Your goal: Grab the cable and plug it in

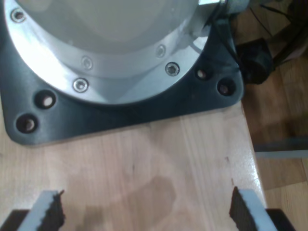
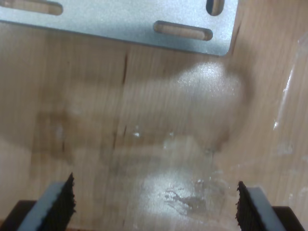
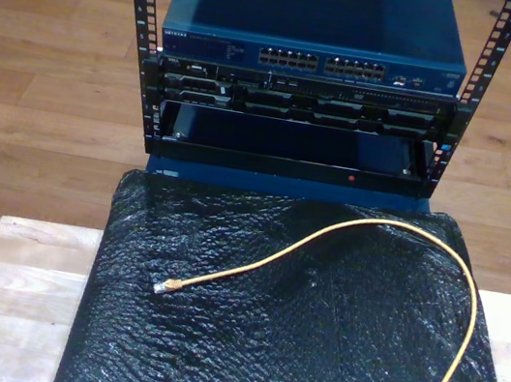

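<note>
Nothing grasped yet. My first gripper hangs with jaws wide apart over bare wood beside a dark base plate; my second gripper likewise spread, over a stained patch of table near a slotted metal bracket.

The cable lies loose on the black bubble-wrap mat, well clear of both. Clear plug rests toward the mat's left-middle in the exterior view, tip aimed toward that view's lower left, away from the switch ports in the rack. Long axis there runs diagonally up to the right, then arcs round near the mat's right edge and off the front.

Likely trouble: pinching too far behind the plug lets it droop; gripping with the tip unturned means arriving at the ports backwards; slick mat may let the thin cord skid.
</note>
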Robot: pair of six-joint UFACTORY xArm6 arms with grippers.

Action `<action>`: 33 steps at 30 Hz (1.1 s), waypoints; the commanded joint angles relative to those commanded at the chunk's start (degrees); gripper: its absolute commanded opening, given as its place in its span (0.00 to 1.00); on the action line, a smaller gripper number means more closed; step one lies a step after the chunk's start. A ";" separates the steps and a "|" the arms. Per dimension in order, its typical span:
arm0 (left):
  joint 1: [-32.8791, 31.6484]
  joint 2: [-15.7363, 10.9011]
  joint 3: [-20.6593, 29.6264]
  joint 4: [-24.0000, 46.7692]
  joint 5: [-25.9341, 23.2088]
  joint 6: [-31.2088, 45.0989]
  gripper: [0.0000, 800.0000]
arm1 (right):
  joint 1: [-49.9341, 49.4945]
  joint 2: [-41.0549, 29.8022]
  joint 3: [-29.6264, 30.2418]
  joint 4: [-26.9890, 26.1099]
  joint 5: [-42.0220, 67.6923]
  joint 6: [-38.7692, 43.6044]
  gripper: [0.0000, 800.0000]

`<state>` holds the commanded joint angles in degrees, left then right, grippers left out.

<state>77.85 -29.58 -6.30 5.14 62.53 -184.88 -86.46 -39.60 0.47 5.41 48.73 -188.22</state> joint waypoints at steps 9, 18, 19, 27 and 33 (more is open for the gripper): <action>-0.18 0.00 -0.35 0.44 0.44 0.00 1.00 | -0.09 -0.88 -4.92 0.09 8.44 0.70 1.00; -0.26 -0.18 -4.31 0.35 7.56 -0.18 1.00 | 0.00 -0.88 -14.68 0.44 21.54 8.62 1.00; -0.26 -0.18 -4.40 0.35 7.74 -0.18 1.00 | 0.09 -0.70 -16.26 0.44 22.95 10.37 1.00; -0.26 -0.62 -6.59 0.26 10.29 -0.35 1.00 | 2.46 1.14 -25.49 3.52 29.80 19.52 1.00; -0.53 -0.53 -10.64 -0.09 14.86 -0.44 1.00 | 4.66 3.78 -32.09 8.88 35.52 26.29 1.00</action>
<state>77.32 -30.11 -16.93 5.05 77.38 -185.32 -81.80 -35.82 -31.62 14.29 84.24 -161.93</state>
